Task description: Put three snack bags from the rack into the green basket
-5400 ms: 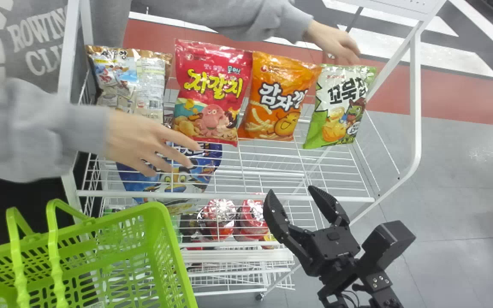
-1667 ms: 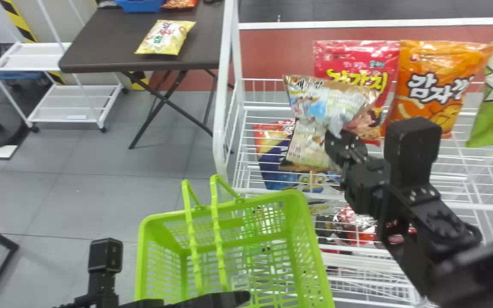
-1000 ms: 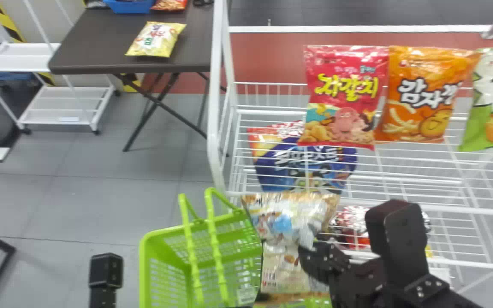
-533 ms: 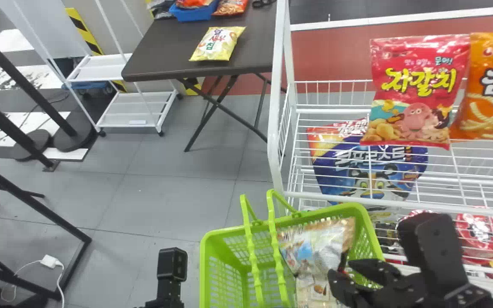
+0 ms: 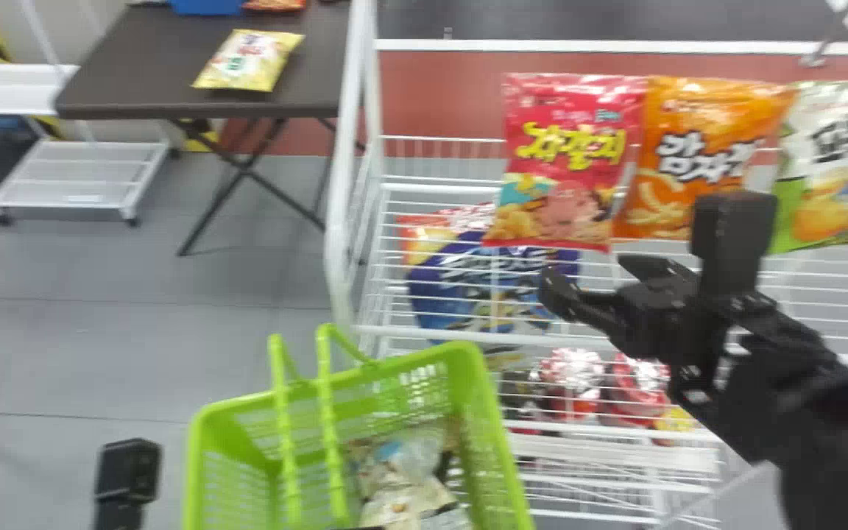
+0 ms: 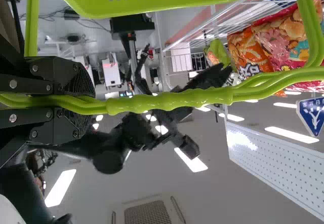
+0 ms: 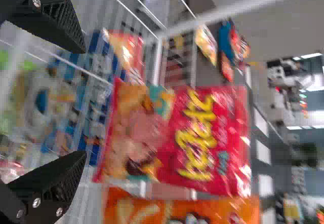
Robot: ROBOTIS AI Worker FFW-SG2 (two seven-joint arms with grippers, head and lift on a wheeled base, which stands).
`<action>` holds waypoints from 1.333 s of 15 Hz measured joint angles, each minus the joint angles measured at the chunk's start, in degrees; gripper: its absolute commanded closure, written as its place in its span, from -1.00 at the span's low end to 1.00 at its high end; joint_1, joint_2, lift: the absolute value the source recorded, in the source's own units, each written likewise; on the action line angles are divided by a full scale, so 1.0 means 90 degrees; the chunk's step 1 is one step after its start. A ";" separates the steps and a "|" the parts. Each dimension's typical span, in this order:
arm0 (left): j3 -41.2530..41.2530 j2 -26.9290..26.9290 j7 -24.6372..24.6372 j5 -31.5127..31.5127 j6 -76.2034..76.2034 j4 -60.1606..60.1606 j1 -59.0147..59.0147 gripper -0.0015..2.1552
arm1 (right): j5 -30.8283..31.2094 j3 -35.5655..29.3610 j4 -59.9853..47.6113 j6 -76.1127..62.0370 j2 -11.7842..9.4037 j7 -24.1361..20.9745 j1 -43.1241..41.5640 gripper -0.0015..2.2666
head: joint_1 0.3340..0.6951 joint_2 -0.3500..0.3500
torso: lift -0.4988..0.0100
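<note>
My right gripper (image 5: 589, 276) stands open at the rack (image 5: 461, 336), in front of and below the red snack bag (image 5: 567, 154). Right of that bag stand an orange bag (image 5: 696, 158) and a green-white bag (image 5: 832, 165). In the right wrist view the red bag (image 7: 202, 138) lies beyond the right gripper (image 7: 83, 102), with a gap between. A brownish snack bag (image 5: 398, 478) rests inside the green basket (image 5: 496, 423). My left gripper (image 5: 127, 471) is at the lower left; in the left wrist view the left gripper (image 6: 91, 104) is shut on the basket handles (image 6: 172, 98).
Below the snack row a blue bag (image 5: 483, 287) shows through the rack wires, and red packs (image 5: 571, 379) sit lower still. The rack's white post (image 5: 343, 184) rises behind the basket. A dark table (image 5: 144, 73) with a yellow bag (image 5: 247, 59) stands at the back left.
The brown bag was carried from the rack by the right gripper and let go in the basket. The right gripper has since moved back to the rack. The head view has shifted.
</note>
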 measured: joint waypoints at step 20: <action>-0.0159 -0.0005 0.0000 -0.0010 0.0000 0.0063 -0.0048 0.99 | 0.0345 0.0053 0.2955 -0.2566 0.0237 0.0865 -0.1447 0.99 | 1.00 -0.27 | 0.96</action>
